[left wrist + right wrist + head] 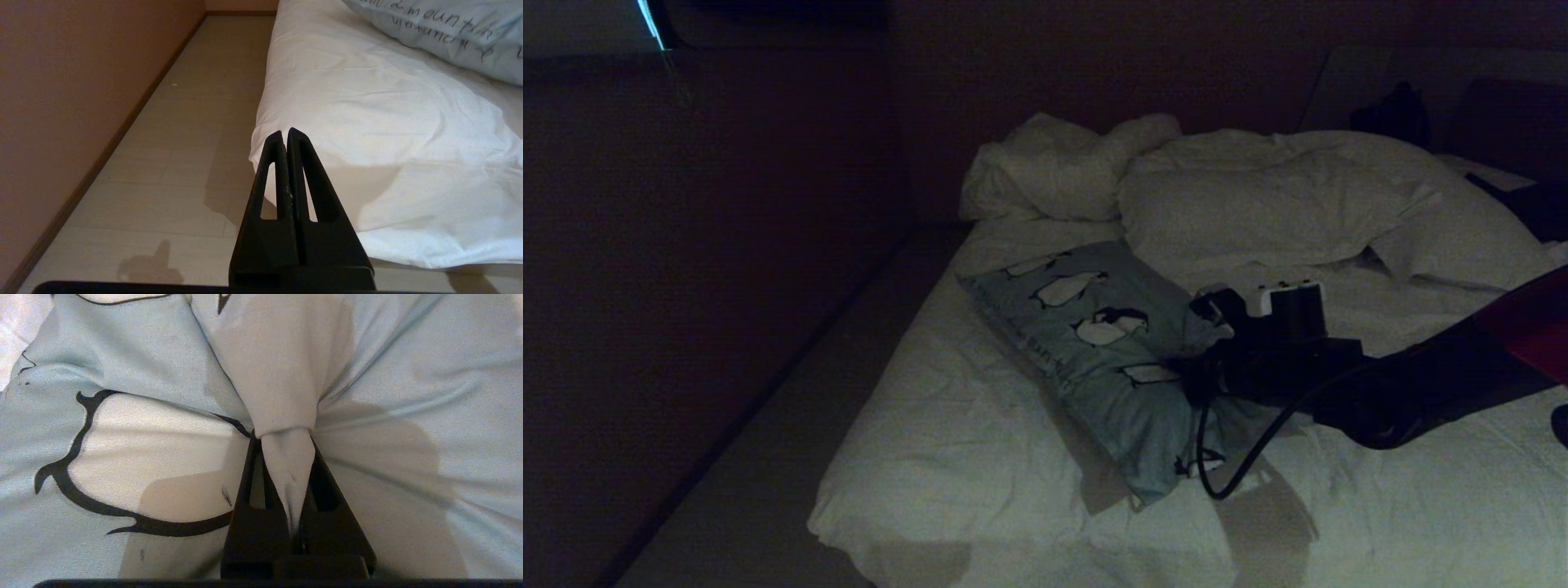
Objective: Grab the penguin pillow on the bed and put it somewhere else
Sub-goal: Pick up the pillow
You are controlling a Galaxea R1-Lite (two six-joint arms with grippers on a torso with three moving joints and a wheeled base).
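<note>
a: where's the penguin pillow?
b: centre of the head view, lying slantwise on the bed, below the white pillows.
a: and the right gripper?
b: clenched on a pinched fold of the pillow's cloth, reaching in from the right.
a: the left gripper?
b: fingers pressed together, holding nothing, beside the bed's edge over the floor.

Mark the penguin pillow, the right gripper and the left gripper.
penguin pillow (1094, 327), head view, printed top face.
right gripper (288, 473), right wrist view, fold pinched between fingertips.
left gripper (286, 136), left wrist view, touching tips.
</note>
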